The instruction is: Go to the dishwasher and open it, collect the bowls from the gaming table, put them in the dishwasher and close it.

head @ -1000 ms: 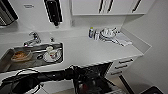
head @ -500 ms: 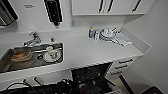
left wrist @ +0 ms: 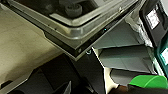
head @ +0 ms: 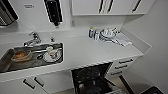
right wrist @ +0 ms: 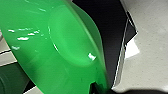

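Observation:
The dishwasher (head: 90, 80) stands open under the white counter, with its dark inside and racks showing. In the left wrist view the edge of its lowered steel door (left wrist: 75, 30) hangs over the beige floor. The bright green bowl (right wrist: 57, 50) looms large and tilted in the right wrist view, and my right gripper (right wrist: 97, 87) is shut on its rim. The same green bowl (left wrist: 150, 81) appears beside the dishwasher door. The pale bowl and the gaming table are out of view.
The white counter (head: 82, 52) holds a steel sink (head: 7, 62) with dirty dishes and a tap (head: 33, 40). Bottles and stacked dishes (head: 108, 33) sit at the back right. White drawers (head: 122, 66) flank the dishwasher, and wall cabinets hang above.
The head view has not shifted. A dark shape that covered the dishwasher opening a second ago is gone, and the open inside shows more fully.

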